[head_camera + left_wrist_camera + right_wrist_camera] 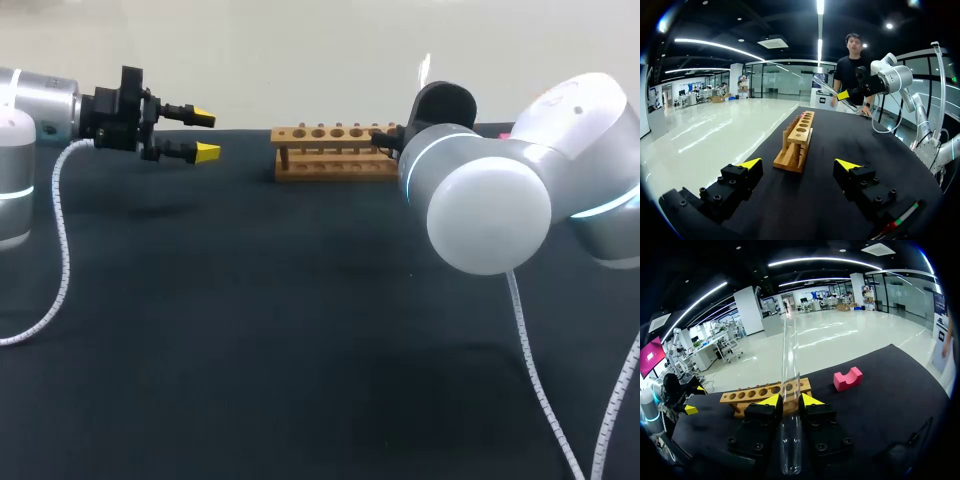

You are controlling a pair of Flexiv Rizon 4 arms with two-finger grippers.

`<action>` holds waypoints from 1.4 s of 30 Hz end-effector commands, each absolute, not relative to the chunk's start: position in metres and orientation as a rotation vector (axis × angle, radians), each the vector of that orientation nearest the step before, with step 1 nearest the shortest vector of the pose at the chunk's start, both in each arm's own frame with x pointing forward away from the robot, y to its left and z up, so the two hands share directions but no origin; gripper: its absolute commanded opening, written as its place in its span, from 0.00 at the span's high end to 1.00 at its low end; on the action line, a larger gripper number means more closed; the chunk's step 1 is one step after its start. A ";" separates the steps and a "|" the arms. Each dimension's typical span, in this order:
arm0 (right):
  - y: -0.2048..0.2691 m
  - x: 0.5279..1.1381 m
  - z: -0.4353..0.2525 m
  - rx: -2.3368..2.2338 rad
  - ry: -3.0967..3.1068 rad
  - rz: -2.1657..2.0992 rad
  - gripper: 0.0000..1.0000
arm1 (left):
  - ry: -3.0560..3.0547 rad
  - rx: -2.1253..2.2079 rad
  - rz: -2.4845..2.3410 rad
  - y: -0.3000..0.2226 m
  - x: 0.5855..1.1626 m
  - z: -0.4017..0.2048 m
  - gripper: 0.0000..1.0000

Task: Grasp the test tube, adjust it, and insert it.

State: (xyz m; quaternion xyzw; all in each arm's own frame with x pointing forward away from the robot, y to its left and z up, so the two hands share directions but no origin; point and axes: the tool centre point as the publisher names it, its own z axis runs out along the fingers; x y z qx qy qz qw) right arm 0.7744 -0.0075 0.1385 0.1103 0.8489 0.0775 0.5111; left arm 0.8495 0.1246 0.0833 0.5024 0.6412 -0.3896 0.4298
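Glass test tube (pixel 789 355) is found in my right gripper (pixel 790 400), which is closed on it: both yellow-tipped fingers press its sides from opposite faces, with the tube running lengthwise along them. The end nearer the wrist looks rounded and the far end points out over the wooden rack (pixel 765 392). I judge that this grip suits carrying but not insertion, so the adjustment step is probably not yet done. My left gripper (pixel 205 135) is open and empty. It hovers above the black worktop (pixel 250 330), well apart from the rack and aimed at its end, which looks to me like a standby for a handover or regrasp. The rack's holes, where visible, hold nothing. On coverage, the head view gives the layout of both arms and the rack, but the right arm's own bulk masks its gripper, and I cannot make out the tube there. The right wrist view confirms the grasp, and it also shows a pink block (pixel 847 378) lying beside the rack. The left wrist view looks down the rack's length, with my right arm raised beyond its far end.
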 end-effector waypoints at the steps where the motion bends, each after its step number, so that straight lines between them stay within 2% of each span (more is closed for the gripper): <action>1: -0.008 0.774 0.138 0.265 2.041 0.189 1.00 | 1.595 1.257 -0.976 0.125 0.852 0.082 0.00; 13: -0.001 0.780 0.134 0.225 2.050 0.185 1.00 | 1.595 1.257 -0.976 0.125 0.852 0.082 0.00; 26: 0.023 0.804 0.097 0.041 2.167 0.102 1.00 | 1.595 1.257 -0.976 0.125 0.852 0.082 0.00; 42: 0.019 0.819 0.070 -0.064 2.199 -0.002 1.00 | 1.595 1.257 -0.976 0.125 0.852 0.082 0.00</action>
